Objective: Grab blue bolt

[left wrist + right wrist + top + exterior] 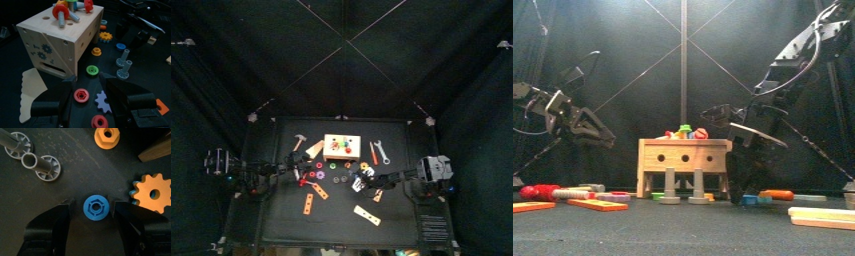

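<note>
The blue bolt point(94, 208) stands on the black table and shows end-on in the right wrist view as a round blue head with a hexagonal recess. My right gripper point(94, 207) is open right over it, one jaw on each side and neither touching. In the left wrist view the same blue piece point(121, 46) sits beside the wooden box point(60, 45). My left gripper point(89, 82) hovers open and holds nothing, low over a red nut point(81, 95) and a purple gear point(103, 101), on the box's left in the front view.
Around the bolt lie grey pegs point(33, 160), an orange nut point(107, 135), an orange gear point(155, 192) and a wooden piece point(157, 148). The box point(684, 160) carries coloured bolts on top. A wooden saw point(30, 95) and a green nut point(93, 69) lie near the left gripper.
</note>
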Tool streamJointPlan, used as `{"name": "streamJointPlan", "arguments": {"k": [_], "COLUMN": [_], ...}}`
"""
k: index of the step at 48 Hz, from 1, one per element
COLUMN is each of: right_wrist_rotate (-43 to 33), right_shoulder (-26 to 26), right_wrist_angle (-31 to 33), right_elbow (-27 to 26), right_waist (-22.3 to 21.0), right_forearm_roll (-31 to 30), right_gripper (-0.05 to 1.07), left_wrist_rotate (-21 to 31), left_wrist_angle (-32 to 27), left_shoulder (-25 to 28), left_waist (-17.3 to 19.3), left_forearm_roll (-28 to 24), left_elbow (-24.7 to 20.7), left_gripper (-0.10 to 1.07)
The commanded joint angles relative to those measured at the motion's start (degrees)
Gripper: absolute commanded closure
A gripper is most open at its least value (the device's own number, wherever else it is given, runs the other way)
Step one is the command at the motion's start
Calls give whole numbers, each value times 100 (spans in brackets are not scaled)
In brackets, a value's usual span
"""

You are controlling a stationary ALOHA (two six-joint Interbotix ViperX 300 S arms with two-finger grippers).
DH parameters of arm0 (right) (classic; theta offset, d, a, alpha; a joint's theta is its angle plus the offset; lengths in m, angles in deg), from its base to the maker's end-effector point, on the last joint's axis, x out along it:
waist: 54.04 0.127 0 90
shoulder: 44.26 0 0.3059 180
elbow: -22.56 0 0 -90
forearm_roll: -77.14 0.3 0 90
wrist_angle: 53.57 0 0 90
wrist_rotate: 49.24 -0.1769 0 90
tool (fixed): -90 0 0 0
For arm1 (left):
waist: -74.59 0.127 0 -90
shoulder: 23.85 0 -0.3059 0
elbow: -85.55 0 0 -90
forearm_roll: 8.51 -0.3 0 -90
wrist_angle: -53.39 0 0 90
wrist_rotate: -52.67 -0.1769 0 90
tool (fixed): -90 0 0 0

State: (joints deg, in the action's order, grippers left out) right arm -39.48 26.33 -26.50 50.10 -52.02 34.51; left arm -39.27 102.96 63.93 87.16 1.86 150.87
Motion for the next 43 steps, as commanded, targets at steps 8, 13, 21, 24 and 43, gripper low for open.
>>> {"name": "streamJointPlan", "arguments": {"k": [8, 13, 21, 24, 43], "right_wrist_rotate": [26, 26, 53, 44, 9], "right_shoulder": [167, 167, 255, 343, 527], "right_wrist_angle": [229, 246, 272, 316, 642], "right_elbow": [0, -9, -114, -167, -264], "right_waist": [-9, -9, 26, 53, 44], "right_forearm_roll": [26, 53, -79, -202, -519], "right_gripper": [22, 30, 36, 36, 36], "left_wrist_rotate": [-9, -9, -9, -9, -9], "left_wrist_angle": [35, 26, 26, 18, -132], "left_shoulder": [-88, -132, -272, -316, -343], "left_waist": [18, 0, -9, -9, -9], "left_forearm_roll": [9, 0, 0, 0, 9], "left_elbow": [-53, -53, -44, -44, -62], "left_gripper": [16, 16, 16, 16, 17]}}
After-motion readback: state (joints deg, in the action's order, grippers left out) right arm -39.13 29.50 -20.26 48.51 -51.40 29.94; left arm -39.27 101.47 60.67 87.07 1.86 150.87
